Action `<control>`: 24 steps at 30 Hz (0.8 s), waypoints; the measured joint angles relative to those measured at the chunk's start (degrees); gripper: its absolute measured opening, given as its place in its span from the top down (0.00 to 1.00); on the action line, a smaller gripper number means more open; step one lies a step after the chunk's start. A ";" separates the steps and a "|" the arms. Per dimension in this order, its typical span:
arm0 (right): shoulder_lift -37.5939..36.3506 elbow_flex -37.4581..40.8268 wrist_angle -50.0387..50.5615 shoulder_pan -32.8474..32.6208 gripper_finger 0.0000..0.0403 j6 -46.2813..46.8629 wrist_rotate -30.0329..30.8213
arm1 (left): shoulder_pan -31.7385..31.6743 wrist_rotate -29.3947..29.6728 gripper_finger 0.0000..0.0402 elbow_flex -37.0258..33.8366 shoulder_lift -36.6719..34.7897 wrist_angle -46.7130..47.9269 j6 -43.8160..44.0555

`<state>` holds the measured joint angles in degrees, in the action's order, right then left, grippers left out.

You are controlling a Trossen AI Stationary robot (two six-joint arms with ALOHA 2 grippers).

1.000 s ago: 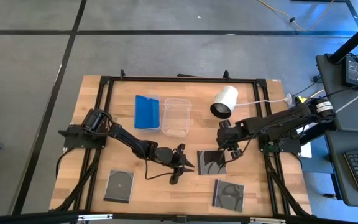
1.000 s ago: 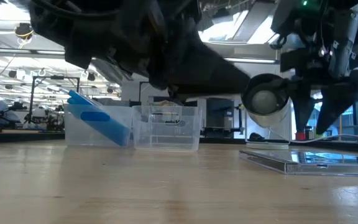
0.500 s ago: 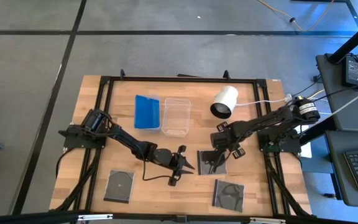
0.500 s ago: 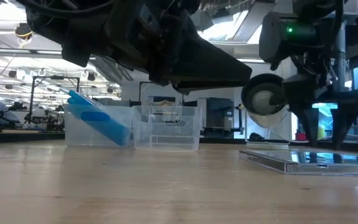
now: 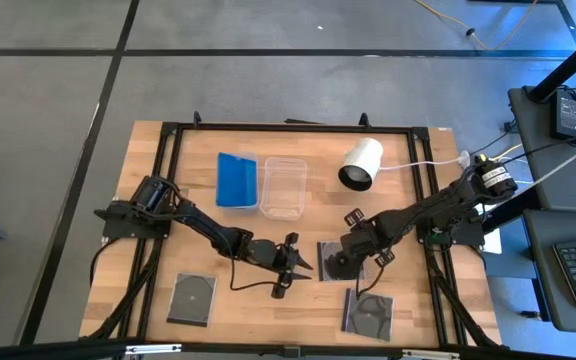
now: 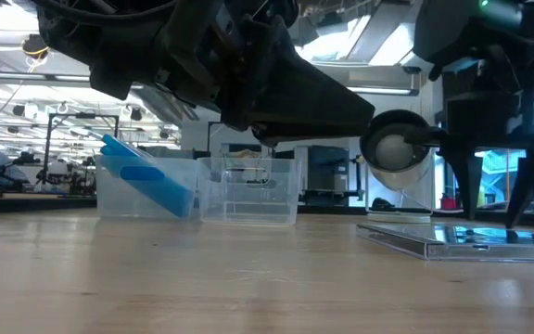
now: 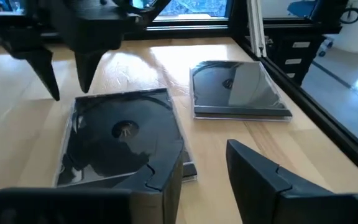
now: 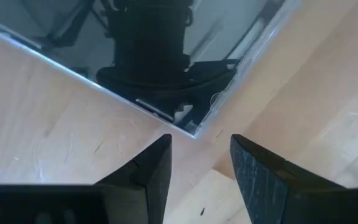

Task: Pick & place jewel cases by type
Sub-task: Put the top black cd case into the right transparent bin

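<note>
The right gripper (image 5: 351, 262) hangs directly over the middle dark jewel case (image 5: 334, 264), which lies flat on the bench (image 5: 218, 225), one corner pointing between the parted fingers (image 8: 151, 163); nothing is held. The left gripper (image 5: 293, 268), fingers apart and empty, sits just beside the same case at its 9 o'clock. From above, the right one looks nearer, so the pick is likely its job.

High view straight down; low view table-level; right wrist view close over middle dark case (image 5: 333, 262), left one slantwise across it and a second case.
</note>
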<state>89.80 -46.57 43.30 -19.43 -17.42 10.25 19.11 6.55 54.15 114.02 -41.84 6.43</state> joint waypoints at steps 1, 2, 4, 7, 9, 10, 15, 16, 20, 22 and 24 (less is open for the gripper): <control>0.00 0.00 -0.10 -0.37 0.59 0.51 0.37 | 0.00 0.22 0.68 0.00 0.00 0.02 0.27; 0.00 0.00 -0.27 -0.65 0.59 0.76 0.55 | 0.06 0.68 0.67 0.00 0.00 0.04 0.31; 0.00 0.00 -0.34 -1.05 0.59 0.90 0.65 | 0.37 1.95 0.63 0.00 0.00 0.00 0.32; 0.19 0.00 -0.32 -1.10 0.59 0.70 0.67 | 0.83 2.62 0.57 0.00 0.00 0.03 1.09; 0.89 0.00 -0.34 -1.08 0.59 0.67 0.67 | 1.19 2.55 0.53 0.00 0.00 0.02 3.11; 1.38 0.00 -0.32 -1.08 0.59 0.60 0.67 | 1.46 2.45 0.52 0.00 0.00 0.04 4.06; 4.38 -0.24 -0.19 -1.12 0.59 0.41 1.13 | 2.71 2.35 0.48 0.00 0.00 0.06 8.09; 4.86 -0.28 -0.12 -1.11 0.59 0.40 1.13 | 2.98 2.35 0.48 0.00 0.00 0.04 8.31; 5.05 -0.21 -0.58 -1.10 0.59 0.53 1.11 | 3.78 3.40 0.49 0.00 0.00 0.19 8.90; 4.81 -0.13 -1.15 -1.10 0.59 0.80 1.02 | 4.18 7.16 0.49 0.02 0.55 0.45 8.92; 4.81 -0.14 -1.38 -1.10 0.59 1.78 0.98 | 4.53 12.38 0.48 0.00 1.34 1.98 8.93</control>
<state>94.61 -46.70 41.93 -20.53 -15.64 11.23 23.64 18.93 54.15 115.36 -39.87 15.35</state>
